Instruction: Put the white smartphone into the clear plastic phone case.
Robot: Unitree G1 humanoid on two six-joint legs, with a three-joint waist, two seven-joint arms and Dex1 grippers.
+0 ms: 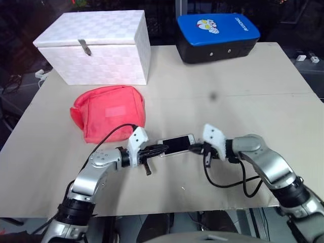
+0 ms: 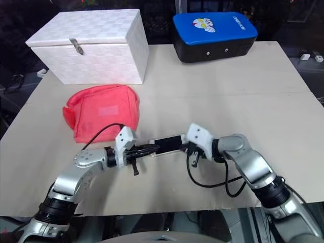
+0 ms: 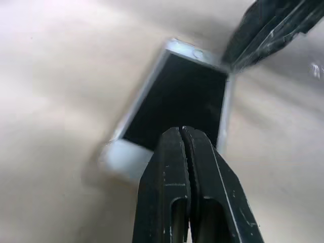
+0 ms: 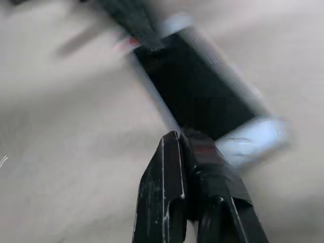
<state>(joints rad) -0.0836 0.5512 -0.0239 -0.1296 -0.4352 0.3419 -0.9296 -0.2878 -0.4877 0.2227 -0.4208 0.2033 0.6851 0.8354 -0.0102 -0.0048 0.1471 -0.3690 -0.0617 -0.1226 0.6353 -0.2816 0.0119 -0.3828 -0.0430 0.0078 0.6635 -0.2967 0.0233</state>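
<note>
The white smartphone (image 1: pixel 176 145) lies screen-up on the table (image 1: pixel 243 91) near its front edge, at about 4 o'clock from the red pouch (image 1: pixel 109 112), bracketed end to end by the robot's two arms. The left gripper (image 1: pixel 161 148), fingers pressed together on nothing, noses in at the phone's 9 o'clock end; the right gripper (image 1: pixel 194 147), fingers likewise drawn narrow and empty, meets the 3 o'clock end. A thin pale rim around the handset may be the clear plastic phone case (image 3: pixel 115 157), though the blurred wrist views cannot settle whether the phone is fully seated. Judged so, the fitting looks under way or nearly done, with the final pressing-in possibly left.
</note>
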